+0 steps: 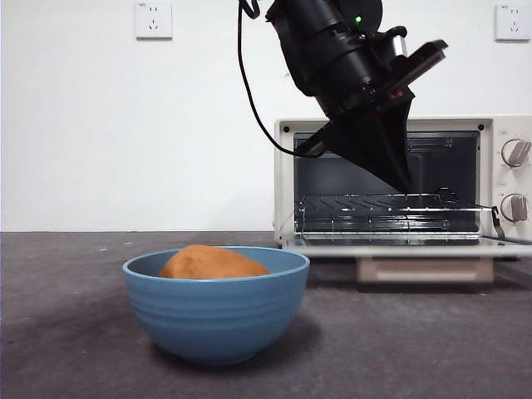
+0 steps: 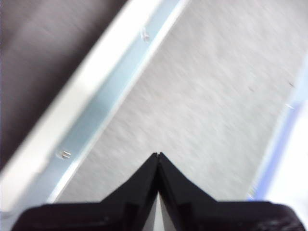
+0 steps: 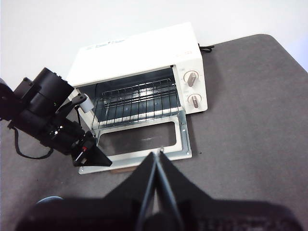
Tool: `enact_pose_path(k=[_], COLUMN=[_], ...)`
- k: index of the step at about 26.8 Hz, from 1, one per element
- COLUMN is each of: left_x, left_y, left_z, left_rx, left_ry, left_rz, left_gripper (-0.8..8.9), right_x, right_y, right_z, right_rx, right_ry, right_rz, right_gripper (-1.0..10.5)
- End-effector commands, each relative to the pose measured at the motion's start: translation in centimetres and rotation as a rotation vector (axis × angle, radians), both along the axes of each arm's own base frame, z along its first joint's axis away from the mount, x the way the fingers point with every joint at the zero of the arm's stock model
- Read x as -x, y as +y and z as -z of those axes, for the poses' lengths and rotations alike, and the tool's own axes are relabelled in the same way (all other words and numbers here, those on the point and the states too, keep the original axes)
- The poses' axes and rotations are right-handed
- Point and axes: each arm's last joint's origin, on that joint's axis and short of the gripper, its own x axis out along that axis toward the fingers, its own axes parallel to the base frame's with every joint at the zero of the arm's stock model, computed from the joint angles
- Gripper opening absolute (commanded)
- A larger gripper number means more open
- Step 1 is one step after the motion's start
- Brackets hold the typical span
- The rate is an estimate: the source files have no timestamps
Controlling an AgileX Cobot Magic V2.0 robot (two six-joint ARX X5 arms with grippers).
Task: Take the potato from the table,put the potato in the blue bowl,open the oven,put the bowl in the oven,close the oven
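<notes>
The orange-brown potato (image 1: 212, 263) lies inside the blue bowl (image 1: 216, 312), which stands on the dark grey table (image 1: 66, 332) left of the oven (image 1: 284, 166). The oven's door (image 1: 416, 247) hangs open and flat. My left gripper (image 1: 408, 188) points down just above that door, shut and holding nothing; its own blurred view has the shut tips (image 2: 158, 155) over the table beside the door's frame (image 2: 96, 96). High above the scene, my right gripper (image 3: 158, 154) is shut and empty over the open oven (image 3: 139, 53), the left gripper (image 3: 107, 162) and a sliver of the bowl (image 3: 48, 198).
A wire rack (image 1: 382, 204) sits inside the oven, and two knobs (image 1: 515, 152) are on its right side. A power cord (image 3: 206, 47) runs behind it. Bare table (image 3: 250, 120) lies right of the oven. Two wall sockets (image 1: 154, 18) are on the white wall.
</notes>
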Motion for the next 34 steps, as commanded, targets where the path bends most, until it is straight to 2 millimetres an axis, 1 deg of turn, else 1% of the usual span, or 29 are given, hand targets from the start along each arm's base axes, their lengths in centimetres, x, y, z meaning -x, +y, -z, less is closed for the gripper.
enact_pose_path(k=[1,5,8,11,14,17,19,24,27,29,30,32,34], left_x=[0.2,0.7,1.4,2.3,3.3,4.4,5.4,8.5,10.5,11.8,12.5,13.9,15.4], left_y=[-0.1,0.4,1.0,1.8,2.7,4.0,5.0,8.3,10.5,11.9,12.7,14.1,15.6], left_z=[1.3,0.6,-0.5,-2.1,-4.3,-7.1,-9.3,-15.1,-18.0,-19.6,-20.4,-21.6,-22.4], left_rx=[-0.025,-0.038,-0.051,-0.055,-0.041,-0.011,0.029,0.137,0.199,0.235,0.254,0.285,0.307], left_ry=[0.046,0.072,0.072,0.063,0.039,-0.004,-0.052,-0.176,-0.244,-0.285,-0.304,-0.333,-0.357], left_rz=[0.042,0.07,0.1,0.129,0.148,0.167,0.175,0.176,0.174,0.173,0.17,0.166,0.17], left_gripper=[-0.06,-0.06,-0.06,-0.06,-0.06,-0.06,-0.06,-0.06,-0.06,-0.06,-0.06,-0.06,-0.06], right_x=[0.2,0.0,-0.2,-0.5,-0.7,-1.1,-1.5,-2.6,-3.4,-4.1,-4.5,-5.3,-6.3], right_y=[0.0,0.0,0.1,0.2,0.2,0.2,0.3,0.7,0.9,0.9,0.9,1.1,1.2], right_z=[0.1,0.4,0.6,0.8,0.9,1.1,1.1,1.3,1.3,1.2,1.2,1.0,0.9], right_rx=[0.012,0.007,-0.003,-0.015,-0.027,-0.028,-0.035,-0.091,-0.128,-0.144,-0.153,-0.178,-0.208], right_ry=[0.002,0.031,0.042,0.056,0.064,0.081,0.097,0.14,0.17,0.19,0.198,0.215,0.234], right_rz=[0.0,-0.007,-0.029,-0.059,-0.076,-0.078,-0.093,-0.212,-0.27,-0.271,-0.285,-0.327,-0.365], right_gripper=[-0.1,0.0,0.0,0.0,0.0,0.0,0.0,0.0,0.0,0.3,0.7,1.2,1.3])
